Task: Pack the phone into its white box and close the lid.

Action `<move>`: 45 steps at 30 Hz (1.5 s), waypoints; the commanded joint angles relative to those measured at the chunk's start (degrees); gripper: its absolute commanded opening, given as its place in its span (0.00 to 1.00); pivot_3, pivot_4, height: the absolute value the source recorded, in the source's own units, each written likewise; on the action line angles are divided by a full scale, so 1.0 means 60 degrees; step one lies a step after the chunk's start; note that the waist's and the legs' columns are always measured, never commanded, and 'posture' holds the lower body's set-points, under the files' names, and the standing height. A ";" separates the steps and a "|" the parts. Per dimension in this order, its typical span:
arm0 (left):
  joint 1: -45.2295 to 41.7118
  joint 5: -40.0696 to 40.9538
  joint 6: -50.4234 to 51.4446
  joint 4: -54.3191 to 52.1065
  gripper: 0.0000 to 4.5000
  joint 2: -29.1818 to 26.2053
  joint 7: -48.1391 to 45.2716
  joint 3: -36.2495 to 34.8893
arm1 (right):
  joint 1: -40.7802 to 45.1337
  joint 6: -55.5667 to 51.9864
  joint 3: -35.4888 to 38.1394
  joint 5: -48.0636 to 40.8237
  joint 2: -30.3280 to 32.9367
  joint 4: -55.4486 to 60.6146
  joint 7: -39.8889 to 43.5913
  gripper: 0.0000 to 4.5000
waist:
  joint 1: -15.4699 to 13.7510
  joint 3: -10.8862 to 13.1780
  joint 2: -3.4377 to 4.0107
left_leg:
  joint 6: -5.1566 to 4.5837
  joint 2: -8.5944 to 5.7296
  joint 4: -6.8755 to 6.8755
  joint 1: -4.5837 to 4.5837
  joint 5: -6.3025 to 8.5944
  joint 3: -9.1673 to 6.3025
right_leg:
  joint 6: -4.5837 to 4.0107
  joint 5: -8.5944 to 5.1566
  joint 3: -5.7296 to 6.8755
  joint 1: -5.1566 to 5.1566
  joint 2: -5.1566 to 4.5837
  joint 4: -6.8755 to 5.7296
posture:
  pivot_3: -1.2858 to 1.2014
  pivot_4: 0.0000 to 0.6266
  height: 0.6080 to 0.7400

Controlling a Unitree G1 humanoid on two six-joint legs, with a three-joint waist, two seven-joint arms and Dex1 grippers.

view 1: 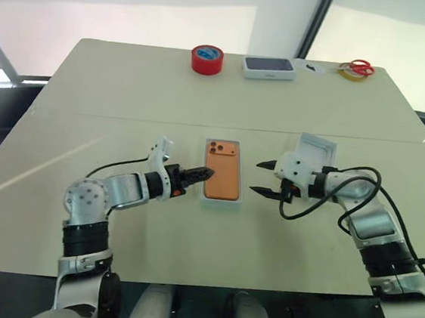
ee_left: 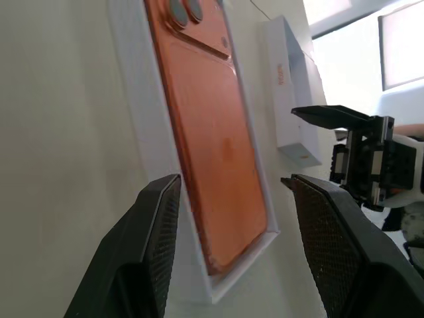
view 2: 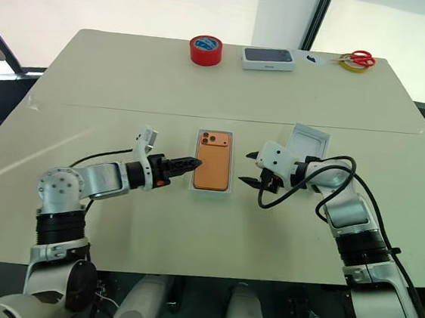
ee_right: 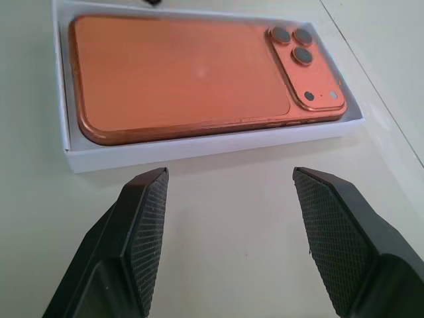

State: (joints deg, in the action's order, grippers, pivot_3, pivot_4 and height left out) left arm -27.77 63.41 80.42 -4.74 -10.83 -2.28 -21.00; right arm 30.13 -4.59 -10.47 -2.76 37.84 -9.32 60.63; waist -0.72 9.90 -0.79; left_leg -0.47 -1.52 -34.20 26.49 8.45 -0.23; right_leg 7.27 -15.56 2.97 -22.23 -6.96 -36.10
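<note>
The phone (view 1: pixel 222 177) lies camera-side up in the white box (ee_right: pixel 199 150), mid-table, between my left gripper (view 1: pixel 198 176) and right gripper (view 1: pixel 264 179) — both spread wide, holding nothing. The lid (view 1: pixel 314 151) waits just behind my right gripper. Risk: a skewed lid catches the box rim — or shoves the box.

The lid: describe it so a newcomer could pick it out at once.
Start at the pale table and find the orange phone lying in the white box at its middle. The lid lies just beyond the right gripper. It is an open white cover, unlike the dark-topped box at the far edge.
</note>
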 commanded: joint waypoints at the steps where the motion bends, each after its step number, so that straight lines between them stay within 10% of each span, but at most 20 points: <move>1: -0.0099 0.0178 -0.0241 -0.0502 0.50 -0.0372 -0.0704 0.0155 | 0.0214 0.0011 0.0183 -0.0197 -0.0086 0.0063 0.0012 0.58 | -0.0021 0.0000 0.0000 | 0.0006 -0.0001 -0.0001 0.0001 0.0003 -0.0001 | -0.0002 -0.0001 0.0001 0.0001 0.0000 0.0003 | 0.52 0.24 1.00; 7: -0.0106 -0.2412 -0.2736 -0.0620 0.00 -0.1445 -0.2092 0.2194 | 0.0551 0.0801 -0.0113 0.0726 -0.0155 -0.0635 -0.0596 0.01 | -0.0007 0.0000 0.0001 | 0.0020 -0.0003 0.0001 0.0000 0.0011 0.0004 | -0.0014 0.0001 -0.0007 0.0000 0.0000 0.0011 | 0.52 0.24 1.00; 18: -0.0567 -0.6218 -0.5702 0.0806 0.00 -0.2442 -0.4168 0.5529 | 0.0338 0.1404 -0.0550 0.1422 -0.0526 -0.1002 -0.1129 0.01 | -0.0022 0.0002 0.0009 | 0.0021 0.0002 0.0015 0.0002 0.0011 0.0023 | -0.0017 0.0000 -0.0023 -0.0019 0.0000 0.0012 | 0.52 0.24 1.00; 45: -0.3162 -0.8485 -0.8721 0.6201 0.00 0.2383 -0.6382 0.6201 | -0.1626 0.1006 0.1287 0.1135 0.1737 -0.0231 -0.1086 0.01 | -0.0283 0.0003 0.0008 | -0.0016 -0.0006 -0.0021 0.0008 0.0001 0.0013 | -0.0004 0.0006 0.0006 0.0009 -0.0011 0.0012 | 0.52 0.24 1.00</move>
State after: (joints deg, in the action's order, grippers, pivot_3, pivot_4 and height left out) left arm -45.46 12.61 29.32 33.09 1.36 -38.55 14.70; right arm 20.57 0.67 -3.84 5.29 47.79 -13.32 54.18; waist -2.41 9.91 -0.74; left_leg -0.57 -1.56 -34.32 26.54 8.46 -0.15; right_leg 7.24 -15.52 3.01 -22.18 -7.03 -36.02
